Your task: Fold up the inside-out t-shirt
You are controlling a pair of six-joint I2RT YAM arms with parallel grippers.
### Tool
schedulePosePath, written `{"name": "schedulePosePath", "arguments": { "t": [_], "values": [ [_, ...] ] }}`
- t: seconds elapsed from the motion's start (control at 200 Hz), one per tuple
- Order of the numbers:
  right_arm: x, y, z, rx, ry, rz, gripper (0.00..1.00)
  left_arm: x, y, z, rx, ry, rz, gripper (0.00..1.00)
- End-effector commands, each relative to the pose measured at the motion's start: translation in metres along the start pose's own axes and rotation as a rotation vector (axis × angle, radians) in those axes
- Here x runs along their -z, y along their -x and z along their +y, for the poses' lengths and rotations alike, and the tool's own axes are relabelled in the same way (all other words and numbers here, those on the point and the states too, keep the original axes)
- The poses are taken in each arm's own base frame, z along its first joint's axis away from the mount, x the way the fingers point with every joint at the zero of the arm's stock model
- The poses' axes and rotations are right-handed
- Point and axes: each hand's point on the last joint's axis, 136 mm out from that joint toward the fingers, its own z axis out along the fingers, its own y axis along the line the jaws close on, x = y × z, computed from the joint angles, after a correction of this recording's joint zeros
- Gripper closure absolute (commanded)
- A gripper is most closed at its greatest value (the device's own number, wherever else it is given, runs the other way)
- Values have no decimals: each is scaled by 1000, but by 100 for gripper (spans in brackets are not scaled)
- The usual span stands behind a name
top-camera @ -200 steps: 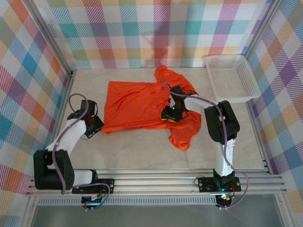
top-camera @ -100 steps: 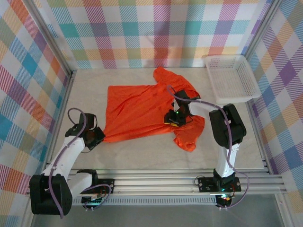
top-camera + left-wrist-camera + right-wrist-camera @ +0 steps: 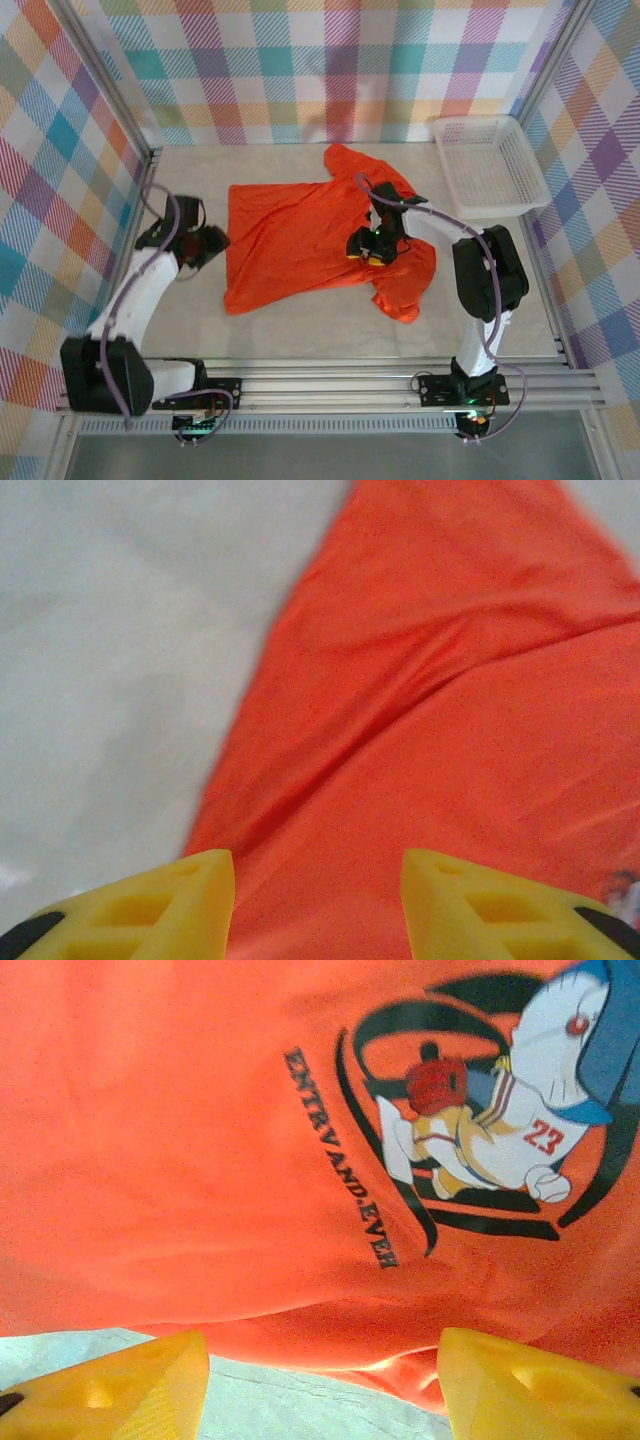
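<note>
The inside-out t-shirt (image 3: 300,235), bright orange, lies spread across the middle of the table with one sleeve bunched at the right. My left gripper (image 3: 212,241) hovers at the shirt's left edge. In the left wrist view its yellow fingers (image 3: 150,905) stand apart, open (image 3: 318,905), over orange cloth (image 3: 430,710) with nothing between them. My right gripper (image 3: 366,246) is over the shirt's right half. It is open (image 3: 322,1385) above a folded hem, and the cartoon print (image 3: 490,1130) of a white character in a blue cap shows beyond it.
A white mesh basket (image 3: 490,165) stands at the back right, apart from the shirt. Bare pale tabletop (image 3: 300,330) lies in front of the shirt and to its left (image 3: 120,660). Checked walls close in the back and both sides.
My left gripper let go of the shirt's near-left corner, opened and moved toward the back along the left edge. My right gripper opened wider, staying over the shirt. The shirt sits slightly nearer and more to the right.
</note>
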Motion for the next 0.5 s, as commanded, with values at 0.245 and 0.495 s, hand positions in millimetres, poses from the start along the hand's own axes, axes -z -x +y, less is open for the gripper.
{"name": "schedulePosePath", "arguments": {
  "t": [0.245, 0.495],
  "values": [
    [-5, -32, -37, -47, -93, 63, 34, -163, 23, -77, -46, -32, 253, 59],
    [5, -81, -64, -94, -121, 86, 32, -241, 52, -48, 53, 60, 311, 62]
  ]
}}
